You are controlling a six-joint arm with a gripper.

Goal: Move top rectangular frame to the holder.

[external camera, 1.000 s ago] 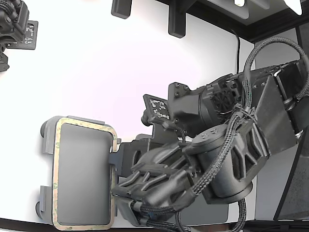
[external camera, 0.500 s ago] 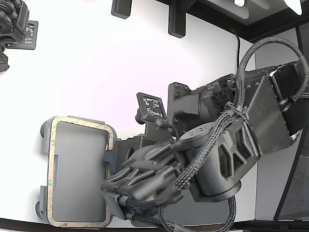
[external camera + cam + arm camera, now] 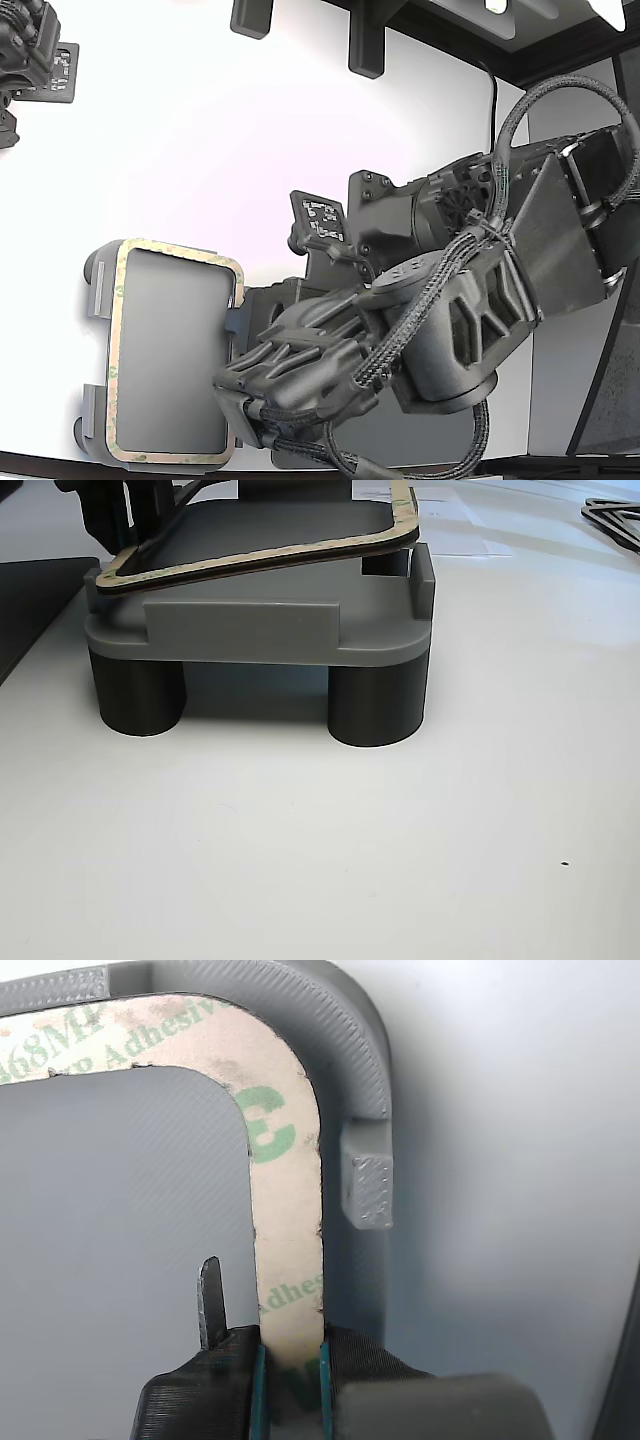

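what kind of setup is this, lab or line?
Likely a lab test bench: a plain white table, a 3D-printed-looking grey holder on cylinder feet, and a gripper clamping an adhesive frame.

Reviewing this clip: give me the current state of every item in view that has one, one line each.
Top rectangular frame: gripped on one side, tilted over the holder, one end higher, not seated flat.
Holder: upright on dark cylindrical feet, on the white table.
Gripper: shut on the frame's edge.
Second arm: at the exterior view's top left corner, away from the holder.
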